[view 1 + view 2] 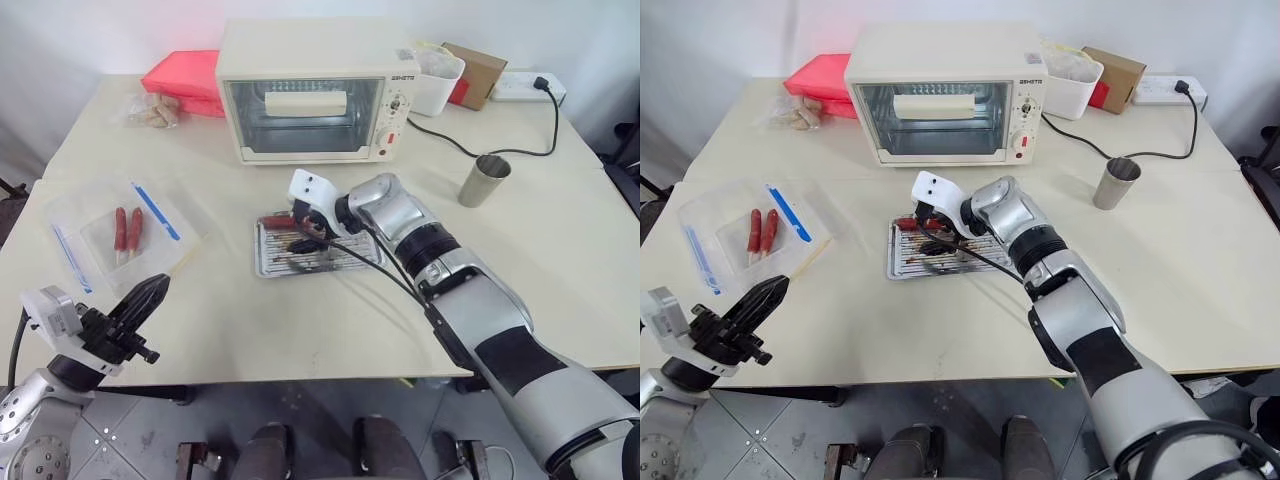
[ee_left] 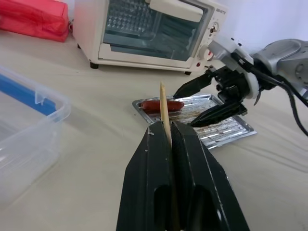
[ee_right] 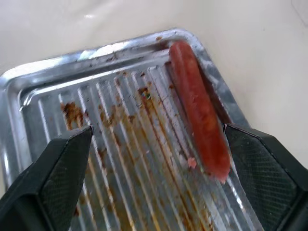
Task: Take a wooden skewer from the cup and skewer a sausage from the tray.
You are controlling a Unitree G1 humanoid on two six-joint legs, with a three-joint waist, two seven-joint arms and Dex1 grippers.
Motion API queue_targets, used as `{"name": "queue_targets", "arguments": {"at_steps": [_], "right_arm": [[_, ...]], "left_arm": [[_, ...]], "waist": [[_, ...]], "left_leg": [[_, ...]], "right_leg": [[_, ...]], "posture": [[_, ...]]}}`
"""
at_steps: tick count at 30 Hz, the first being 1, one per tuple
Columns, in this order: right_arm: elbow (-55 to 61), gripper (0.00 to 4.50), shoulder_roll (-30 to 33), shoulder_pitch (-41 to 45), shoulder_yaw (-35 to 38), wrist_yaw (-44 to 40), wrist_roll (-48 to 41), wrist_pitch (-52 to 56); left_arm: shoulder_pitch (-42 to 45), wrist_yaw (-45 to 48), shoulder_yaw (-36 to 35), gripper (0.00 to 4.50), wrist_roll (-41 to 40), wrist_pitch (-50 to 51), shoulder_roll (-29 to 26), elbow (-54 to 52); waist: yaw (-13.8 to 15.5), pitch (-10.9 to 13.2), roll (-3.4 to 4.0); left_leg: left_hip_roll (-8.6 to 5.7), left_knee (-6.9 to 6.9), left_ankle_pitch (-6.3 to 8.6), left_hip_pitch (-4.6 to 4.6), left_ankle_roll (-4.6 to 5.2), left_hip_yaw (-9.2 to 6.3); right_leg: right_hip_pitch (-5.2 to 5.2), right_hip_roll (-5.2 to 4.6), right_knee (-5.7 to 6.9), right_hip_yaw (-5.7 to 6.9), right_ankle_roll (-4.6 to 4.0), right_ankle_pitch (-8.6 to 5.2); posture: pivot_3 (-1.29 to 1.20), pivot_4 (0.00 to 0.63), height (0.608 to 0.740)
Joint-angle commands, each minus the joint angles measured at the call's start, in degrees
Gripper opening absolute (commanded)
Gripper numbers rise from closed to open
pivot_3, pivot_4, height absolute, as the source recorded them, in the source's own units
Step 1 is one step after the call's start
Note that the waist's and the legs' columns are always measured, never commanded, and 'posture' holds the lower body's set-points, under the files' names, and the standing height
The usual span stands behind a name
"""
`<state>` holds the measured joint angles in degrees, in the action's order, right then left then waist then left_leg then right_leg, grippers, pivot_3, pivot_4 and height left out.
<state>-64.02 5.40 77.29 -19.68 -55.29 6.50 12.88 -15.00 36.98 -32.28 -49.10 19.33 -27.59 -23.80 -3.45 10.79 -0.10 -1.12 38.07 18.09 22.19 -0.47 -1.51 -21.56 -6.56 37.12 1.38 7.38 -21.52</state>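
My left gripper (image 2: pixel 162 126) is shut on the wooden skewer (image 2: pixel 164 108), whose pale tip sticks out past the fingers; it hovers near the table's front left corner (image 1: pixel 150 295). The silver tray (image 1: pixel 262 262) lies at the table's middle, in front of the oven. A dark-red sausage (image 3: pixel 199 108) rests along the tray's far edge. My right gripper (image 3: pixel 158 129) hangs open just over the tray, its fingers (image 3: pixel 62 178) spread wide, the sausage near one fingertip. The shiny metal cup (image 1: pixel 485 180) stands to the right, apart from both grippers.
A cream toaster oven (image 1: pixel 310 100) stands behind the tray, its black cable (image 1: pixel 520 150) running to a power strip at the back right. A clear plastic box with two red sausages lies at the left. A red box (image 1: pixel 185 75), a white tub (image 1: pixel 435 80) and a cardboard box sit at the back.
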Motion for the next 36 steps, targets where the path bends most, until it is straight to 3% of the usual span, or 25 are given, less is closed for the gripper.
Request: {"name": "queue_targets", "arguments": {"at_steps": [1, 17, 27, 30, 36], "right_arm": [[-2.4, 4.49, -1.3, 2.6, 2.7, 1.2, -0.5, -1.8], [-9.3, 4.49, -3.1, 4.5, 5.4, -3.5, 2.3, -1.3], [-9.0, 4.49, -4.4, 3.1, 5.8, 0.7, 3.8, -6.1], [-8.9, 3.96, -4.5, 2.6, 5.2, -0.4, 4.8, -7.0], [-8.9, 2.07, -3.8, 2.2, 5.4, -1.0, 5.4, -7.3]], "left_arm": [[0.3, -0.1, 0.1, 0.0, 0.4, -0.7, -0.1, -0.8], [1.1, -0.1, 0.9, 0.0, 0.6, -0.4, -0.7, -0.7], [0.3, -0.4, 1.2, 0.0, 0.6, -0.6, -0.1, -1.3], [0.8, -0.5, 1.3, 0.0, 0.6, -0.5, -0.2, -1.1], [0.9, -0.7, 1.3, 0.0, 0.5, -0.4, -0.4, -1.3]], "waist": [[0.0, 0.0, 0.0], [-0.1, 0.0, 0.0], [-0.2, 0.0, 0.0], [-0.2, 0.0, 0.0], [-0.2, 0.0, 0.0]], "left_leg": [[0.0, 0.0, 0.0, 0.0, 0.0, 0.0], [0.0, -0.01, 0.0, -0.01, -0.01, 0.0], [0.0, -0.01, 0.0, -0.02, -0.01, 0.0], [-0.01, 0.0, 0.0, -0.02, -0.01, -0.01], [-0.03, 0.01, 0.0, -0.03, -0.01, -0.01]], "right_leg": [[0.0, 0.0, 0.0, 0.0, 0.0, 0.0], [-0.01, 0.0, 0.05, -0.02, 0.0, 0.0], [-0.08, 0.0, 0.23, -0.03, 0.0, 0.0], [-0.08, 0.0, 0.26, -0.03, 0.0, 0.0], [-0.08, 0.0, 0.28, -0.03, 0.0, 0.0]], "posture": [[0.0, 0.15, 0.74], [0.0, 0.15, 0.74], [0.0, 0.15, 0.74], [0.0, 0.15, 0.74], [0.0, 0.15, 0.74]]}}
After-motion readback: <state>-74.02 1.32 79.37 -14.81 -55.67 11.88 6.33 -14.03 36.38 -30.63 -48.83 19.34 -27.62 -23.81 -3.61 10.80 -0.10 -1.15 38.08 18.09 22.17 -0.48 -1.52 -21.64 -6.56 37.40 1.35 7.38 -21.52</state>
